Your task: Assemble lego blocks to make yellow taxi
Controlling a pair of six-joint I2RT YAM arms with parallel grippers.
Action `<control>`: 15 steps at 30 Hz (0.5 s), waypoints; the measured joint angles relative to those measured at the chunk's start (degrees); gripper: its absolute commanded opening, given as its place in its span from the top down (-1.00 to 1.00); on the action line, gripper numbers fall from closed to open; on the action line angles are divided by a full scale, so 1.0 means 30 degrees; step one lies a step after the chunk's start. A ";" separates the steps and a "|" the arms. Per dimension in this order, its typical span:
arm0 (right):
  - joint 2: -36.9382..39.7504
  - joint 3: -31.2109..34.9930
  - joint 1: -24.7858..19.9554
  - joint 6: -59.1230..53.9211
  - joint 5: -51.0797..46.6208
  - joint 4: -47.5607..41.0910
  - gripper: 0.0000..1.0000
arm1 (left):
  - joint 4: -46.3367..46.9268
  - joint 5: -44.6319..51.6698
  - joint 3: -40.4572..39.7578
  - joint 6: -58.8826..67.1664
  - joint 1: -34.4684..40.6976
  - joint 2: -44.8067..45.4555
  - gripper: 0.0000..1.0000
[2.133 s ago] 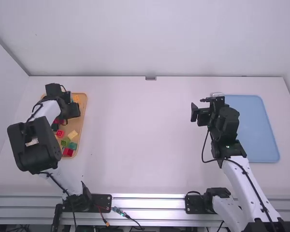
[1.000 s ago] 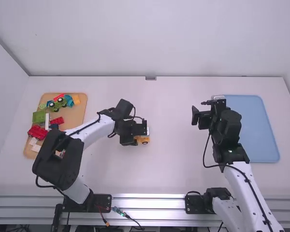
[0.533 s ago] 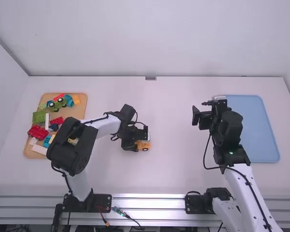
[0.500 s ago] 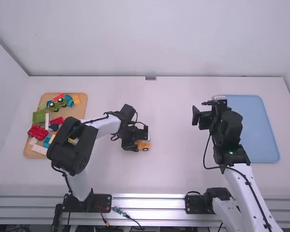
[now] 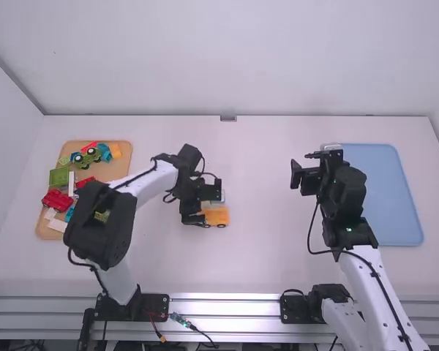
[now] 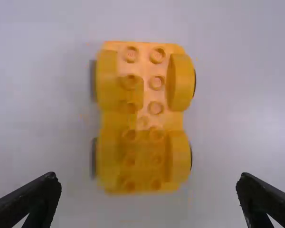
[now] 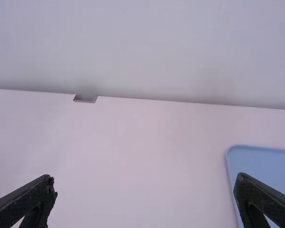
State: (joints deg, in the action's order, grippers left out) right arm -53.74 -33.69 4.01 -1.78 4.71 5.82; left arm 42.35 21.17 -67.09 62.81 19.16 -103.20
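Note:
Near the table's middle, my left gripper (image 5: 208, 207) stands open just over a yellow-orange wheeled base (image 5: 217, 216), with a small whitish patch beside it. From the left wrist, this base (image 6: 147, 114) shows its studs facing up and wheels along both sides, blurred. The fingers of the left gripper (image 6: 148, 197) are wide apart and do not touch it. My right gripper (image 5: 301, 175) hangs open left of the blue tray; in the right wrist view the gripper (image 7: 145, 195) has nothing between its fingers.
At the far left a wooden tray (image 5: 122, 164) holds red, green, blue, white and yellow blocks, among them a green wheeled piece (image 5: 86, 158); the left arm partly covers it. On the right lies a blue tray (image 5: 402, 190), partly behind the right arm.
The left gripper has gone from the wooden tray to the table's middle, where the yellow-orange base now lies. Lately it has shifted slightly, and more of the base shows. The right arm has barely moved.

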 measured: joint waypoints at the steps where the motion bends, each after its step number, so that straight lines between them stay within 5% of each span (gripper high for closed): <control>1: 0.0000 0.0000 0.0000 -0.0007 0.0007 0.0007 -0.98 | 0.0240 0.0007 -0.0328 -0.0022 -0.0153 0.0240 -0.98; 8: -0.0073 -0.0007 0.0007 -0.0087 0.0007 0.0204 -0.98 | 0.0554 0.0015 -0.4699 -0.5515 -0.4634 0.2382 -0.98; 15: -0.0073 -0.0007 0.0000 0.0036 -0.0015 0.0437 -0.98 | 0.1508 -0.0255 -0.4386 -1.1234 -0.9916 0.2397 -0.98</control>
State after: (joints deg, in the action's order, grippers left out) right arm -53.95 -33.71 4.01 -1.67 4.67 7.14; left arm 46.87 20.40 -80.25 29.10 -10.59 -96.01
